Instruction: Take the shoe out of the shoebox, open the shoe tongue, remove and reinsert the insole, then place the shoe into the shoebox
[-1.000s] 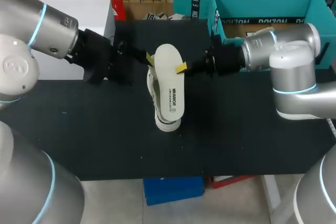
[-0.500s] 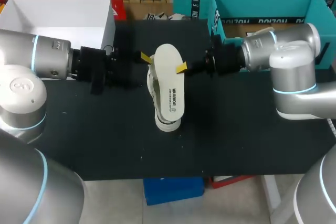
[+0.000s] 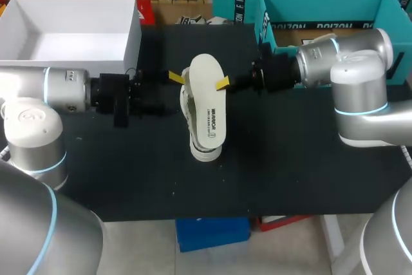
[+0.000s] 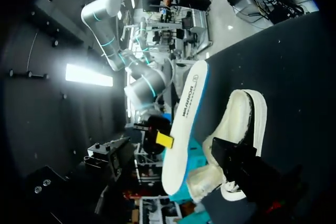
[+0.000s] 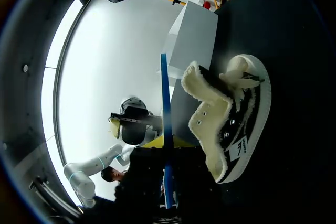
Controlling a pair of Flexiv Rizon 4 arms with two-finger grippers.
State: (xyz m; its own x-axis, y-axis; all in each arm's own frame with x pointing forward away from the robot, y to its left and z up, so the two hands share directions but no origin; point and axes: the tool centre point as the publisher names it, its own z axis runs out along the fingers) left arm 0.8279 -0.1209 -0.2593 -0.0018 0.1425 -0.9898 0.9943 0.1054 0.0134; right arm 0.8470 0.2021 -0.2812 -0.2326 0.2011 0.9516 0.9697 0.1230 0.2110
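Right gripper [image 3: 223, 84] pinches the insole [image 3: 207, 104] above the shoe [image 3: 205, 152], while left gripper [image 3: 171, 87] hangs spread beside it.

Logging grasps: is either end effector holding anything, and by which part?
The right end effector grips the insole by its side edge; left end effector holds nothing.

Edge-on insole [image 5: 165, 93] pinched in right gripper [image 5: 167, 145]; shoe [image 5: 227, 124] lies beside

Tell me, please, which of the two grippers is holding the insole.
The right gripper: it pinches the white insole at its edge. The left gripper stands open on the other side, gripping nothing.
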